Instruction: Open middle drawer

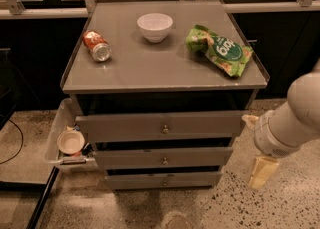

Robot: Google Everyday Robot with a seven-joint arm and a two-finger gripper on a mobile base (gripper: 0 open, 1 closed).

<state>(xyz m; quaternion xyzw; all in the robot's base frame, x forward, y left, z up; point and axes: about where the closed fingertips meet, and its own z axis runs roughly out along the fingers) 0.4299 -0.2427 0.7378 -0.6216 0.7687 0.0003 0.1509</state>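
The grey cabinet has three flat drawer fronts stacked under its top. The middle drawer is the mid-sized front with a small round metal knob at its centre. It sits between the taller top drawer and the slim bottom drawer. All three fronts look pushed in, and no box interior shows. My gripper hangs at the end of the white arm, to the right of the cabinet. It is at about the middle drawer's height, apart from the fronts and holding nothing.
On the cabinet top lie a tipped orange can, a white bowl and a green chip bag. A tray with a small white bowl stands low on the left. The floor is speckled, and a dark cable lies at the far left.
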